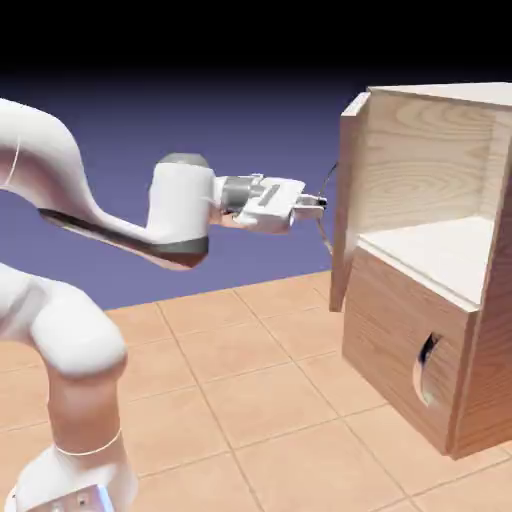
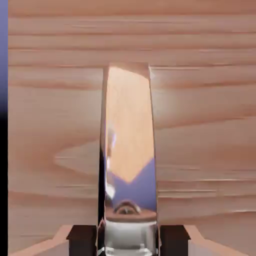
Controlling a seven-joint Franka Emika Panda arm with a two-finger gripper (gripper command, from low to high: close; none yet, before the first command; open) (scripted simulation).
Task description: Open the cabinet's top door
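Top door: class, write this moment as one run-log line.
top door: swung open | pincer: shut on handle | lower panel: closed

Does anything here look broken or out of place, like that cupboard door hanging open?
Nothing looks broken. The top door of the cabinet stands swung wide open, showing a pale bare shelf inside, because the end effector is shut on its handle. The lower door is shut and sits straight.
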